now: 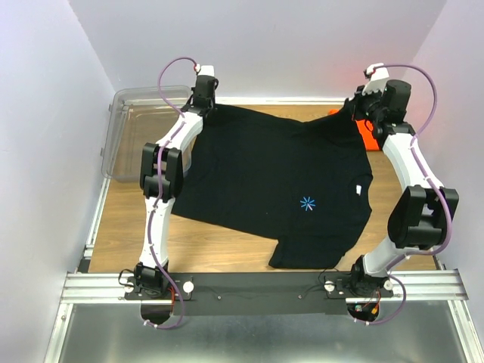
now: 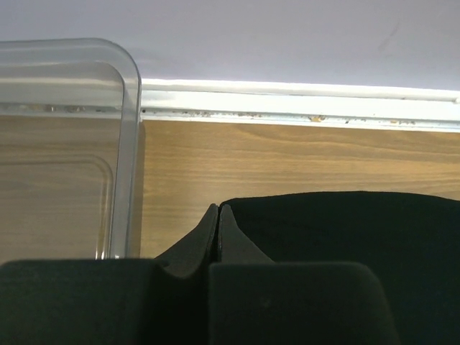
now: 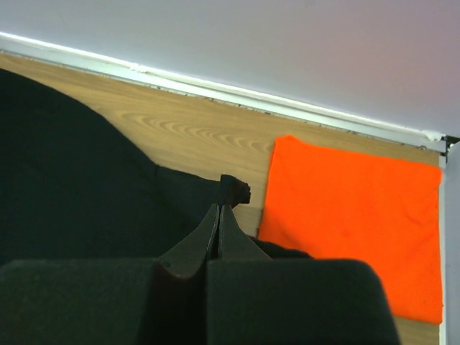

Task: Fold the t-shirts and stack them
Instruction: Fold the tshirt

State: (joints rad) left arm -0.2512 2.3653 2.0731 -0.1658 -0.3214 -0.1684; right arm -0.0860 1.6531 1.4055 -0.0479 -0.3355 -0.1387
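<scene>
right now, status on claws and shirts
Left claw, right claw shut on black shirt, far edge. It lies spread, unfolded. Orange shirt far right. Bin far left.

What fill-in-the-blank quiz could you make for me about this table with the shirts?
1. The black t-shirt, spread on the wooden table, bears a small ____ starburst logo.
2. The second t-shirt, lying flat at the far right corner, is ____.
3. The clear plastic bin stands at the table's far ____ corner.
4. The left gripper and right gripper are both ____ on the black t-shirt's far edge.
Missing words: blue; orange; left; shut.
</scene>
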